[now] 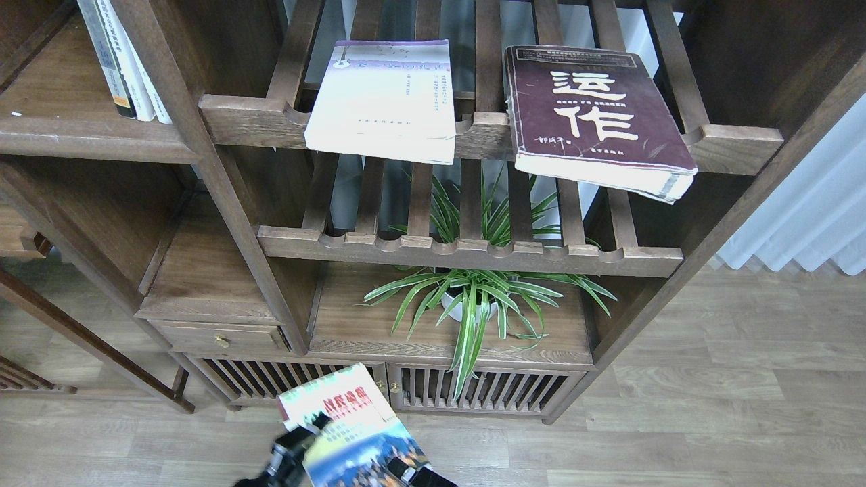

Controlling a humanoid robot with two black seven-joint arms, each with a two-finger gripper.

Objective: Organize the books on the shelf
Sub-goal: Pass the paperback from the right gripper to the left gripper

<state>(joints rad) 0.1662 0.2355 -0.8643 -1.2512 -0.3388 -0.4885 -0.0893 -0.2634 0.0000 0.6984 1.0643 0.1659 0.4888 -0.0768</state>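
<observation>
Green-yellow paperback pinched in left claw only; carry step, next lift to shelf up-left.

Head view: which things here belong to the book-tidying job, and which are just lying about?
Job:
- maroon book
- white-lavender book
- colourful paperback, in left hand only
- solid shelf

Lying about:
- potted plant
- upright white books
- small drawer
</observation>
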